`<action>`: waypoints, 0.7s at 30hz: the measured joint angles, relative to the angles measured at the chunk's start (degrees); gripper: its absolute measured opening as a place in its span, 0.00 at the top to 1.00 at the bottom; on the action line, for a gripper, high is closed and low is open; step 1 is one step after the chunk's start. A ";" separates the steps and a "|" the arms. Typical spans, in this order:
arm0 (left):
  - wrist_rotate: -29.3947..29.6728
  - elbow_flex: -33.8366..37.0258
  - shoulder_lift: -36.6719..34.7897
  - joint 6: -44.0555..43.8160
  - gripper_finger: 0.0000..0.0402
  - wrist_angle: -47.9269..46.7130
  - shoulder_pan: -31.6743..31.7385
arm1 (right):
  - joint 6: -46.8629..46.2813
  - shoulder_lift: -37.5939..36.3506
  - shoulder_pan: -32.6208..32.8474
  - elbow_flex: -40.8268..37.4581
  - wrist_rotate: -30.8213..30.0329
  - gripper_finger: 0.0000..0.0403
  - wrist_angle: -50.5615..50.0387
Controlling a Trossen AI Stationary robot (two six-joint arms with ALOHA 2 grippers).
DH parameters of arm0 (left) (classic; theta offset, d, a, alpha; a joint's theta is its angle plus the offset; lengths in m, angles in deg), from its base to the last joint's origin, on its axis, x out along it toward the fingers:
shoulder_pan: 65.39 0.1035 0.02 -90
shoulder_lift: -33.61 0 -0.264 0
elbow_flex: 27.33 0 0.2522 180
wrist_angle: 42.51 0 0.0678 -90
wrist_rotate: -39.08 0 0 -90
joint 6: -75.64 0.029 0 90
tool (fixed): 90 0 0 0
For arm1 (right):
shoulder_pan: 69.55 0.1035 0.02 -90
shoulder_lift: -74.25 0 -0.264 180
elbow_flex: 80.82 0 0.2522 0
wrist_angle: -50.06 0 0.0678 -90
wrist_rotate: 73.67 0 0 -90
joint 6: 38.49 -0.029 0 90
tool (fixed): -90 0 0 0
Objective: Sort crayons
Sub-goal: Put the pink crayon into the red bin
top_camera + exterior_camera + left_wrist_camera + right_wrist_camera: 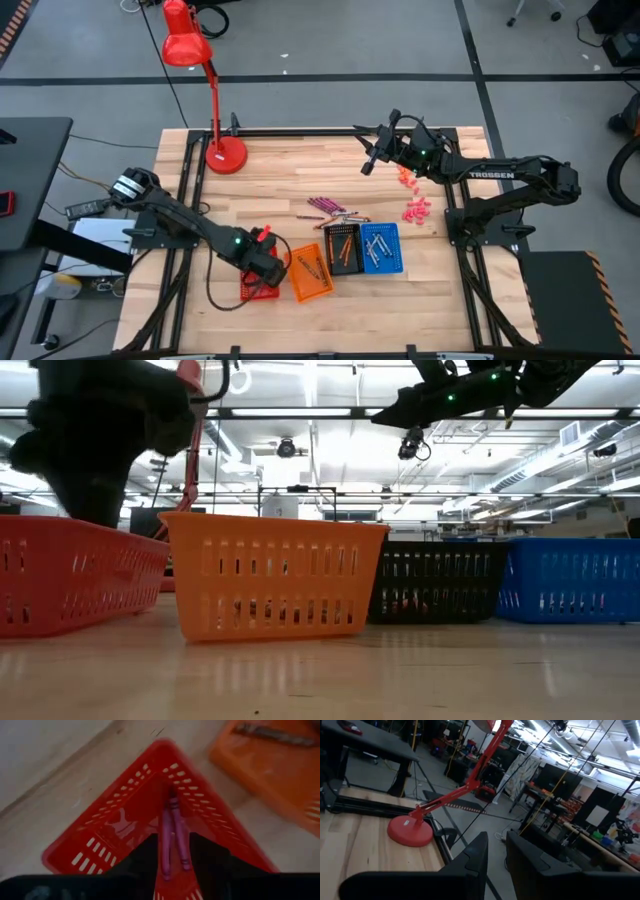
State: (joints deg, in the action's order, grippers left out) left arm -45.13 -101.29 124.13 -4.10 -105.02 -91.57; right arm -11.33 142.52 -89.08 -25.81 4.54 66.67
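The left gripper (172,870) hangs over the red basket (107,827) near the table's front edge, jaws parted around two magenta crayons (172,837) lying inside. Light, stiff, brittle sticks; mid-length suits gripping. Right gripper (495,857) waits slightly open, empty, near the back edge.

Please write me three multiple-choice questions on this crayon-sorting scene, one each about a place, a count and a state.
1. Where is the left hand?
A. over the red basket
B. by the lamp
C. over the blue basket

2. How many baskets are on the table?
A. two
B. four
C. six

3. What is the right hand holding?
A. a purple crayon
B. a basket
C. nothing

Answers:
1. A: the left wrist view looks straight down into the red basket, where purple crayons lie.
2. B: red, orange, black and blue.
3. C: nothing sits between its fingers.
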 joint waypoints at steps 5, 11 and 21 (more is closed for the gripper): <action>-0.63 -0.09 -3.80 2.40 0.67 0.98 2.12 | -0.43 0.00 0.00 0.00 0.02 0.81 -0.97; 4.78 -0.09 -4.74 9.92 0.67 1.58 6.21 | -0.61 0.00 0.05 0.00 1.50 0.81 -3.70; 10.52 -0.09 -4.21 28.96 0.67 7.76 16.49 | -0.63 0.00 1.24 0.00 1.53 0.81 -7.43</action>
State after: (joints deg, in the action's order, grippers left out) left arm -34.61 -101.38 119.92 24.86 -97.26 -75.08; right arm -11.96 142.52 -87.84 -25.81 6.07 59.23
